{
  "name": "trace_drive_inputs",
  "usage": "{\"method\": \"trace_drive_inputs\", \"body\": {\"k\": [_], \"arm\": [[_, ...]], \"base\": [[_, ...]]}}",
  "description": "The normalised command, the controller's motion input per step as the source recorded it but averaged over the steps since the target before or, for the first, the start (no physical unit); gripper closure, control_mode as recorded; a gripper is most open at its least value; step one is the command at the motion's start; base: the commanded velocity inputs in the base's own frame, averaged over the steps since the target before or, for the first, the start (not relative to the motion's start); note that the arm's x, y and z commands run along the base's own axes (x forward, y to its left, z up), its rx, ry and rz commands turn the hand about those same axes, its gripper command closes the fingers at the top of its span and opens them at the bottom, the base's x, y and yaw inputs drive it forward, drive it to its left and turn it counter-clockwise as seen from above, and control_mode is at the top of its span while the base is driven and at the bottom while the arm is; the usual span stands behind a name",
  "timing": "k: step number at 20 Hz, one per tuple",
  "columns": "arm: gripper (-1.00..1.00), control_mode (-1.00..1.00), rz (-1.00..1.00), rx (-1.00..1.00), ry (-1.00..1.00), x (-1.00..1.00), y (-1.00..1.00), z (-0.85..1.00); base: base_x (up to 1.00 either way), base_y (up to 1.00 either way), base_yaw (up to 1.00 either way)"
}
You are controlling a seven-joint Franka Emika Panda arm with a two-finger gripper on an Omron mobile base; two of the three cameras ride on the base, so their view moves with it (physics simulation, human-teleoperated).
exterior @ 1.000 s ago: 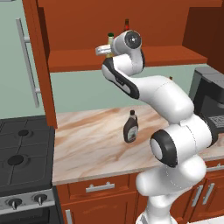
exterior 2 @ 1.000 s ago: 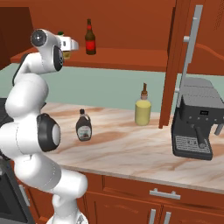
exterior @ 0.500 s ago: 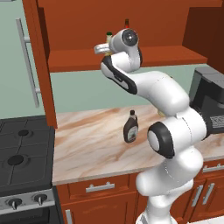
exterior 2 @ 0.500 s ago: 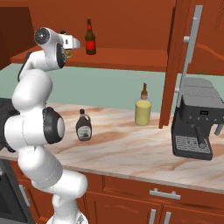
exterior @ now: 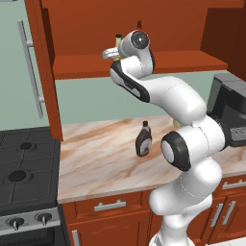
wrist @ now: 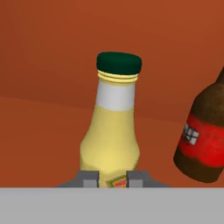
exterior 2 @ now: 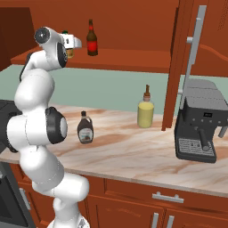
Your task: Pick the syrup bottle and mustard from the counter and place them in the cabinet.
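The tool (wrist: pixel 112 178) grasps the mustard (wrist: pixel 112 131) inside the cabinet (exterior 2: pixel 133 58); swinging toward three o'clock could topple the red-labelled bottle (wrist: pixel 203 135).

Mustard (wrist: pixel 114 131) sits in the cabinet (exterior: pixel 144 65) on its shelf, slim bottle (exterior 2: pixel 91 38) to its right — syrup bottle (exterior: pixel 143 140) below, on the counter (exterior: pixel 105 158).

syrup bottle (exterior 2: pixel 85 128): 1, on the counter (exterior 2: pixel 133 151)
mustard (wrist: pixel 112 127): 1, up at the cabinet (exterior 2: pixel 124 26) shelf
slim brown bottle, red label (exterior 2: pixel 91 38): 1, on the cabinet shelf, right of the mustard
dull-yellow bottle, brown neck (exterior 2: pixel 145 109): 1, far side of counter
coffee machine (exterior 2: pixel 200 127): 1, right end of counter
stove burners (exterior: pixel 21 161): 2 visible, left
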Motion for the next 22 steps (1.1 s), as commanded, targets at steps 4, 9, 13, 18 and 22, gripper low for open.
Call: {"method": "trace_drive_inputs", "body": {"k": [4, 9, 13, 18, 22], "arm": [[-1.0, -1.0, 0.0, 0.0, 0.0, 0.08, 0.0, -0.05], [-1.0, -1.0, 0.0, 0.0, 0.0, 0.1, 0.0, -0.04], [-1.0, -1.0, 0.0, 0.0, -0.02, 0.01, 0.0, 0.01], [-1.0, -1.0, 0.0, 0.0, -0.08, -0.33, 0.0, 0.13], [-1.0, -1.0, 0.0, -0.01, -0.07, -0.59, -0.01, 0.02]], "base": [[0.0, 0.0, 0.0], [0.0, 0.0, 0.0], [0.0, 0.0, 0.0], [0.0, 0.0, 0.0], [0.0, 0.0, 0.0]]}}
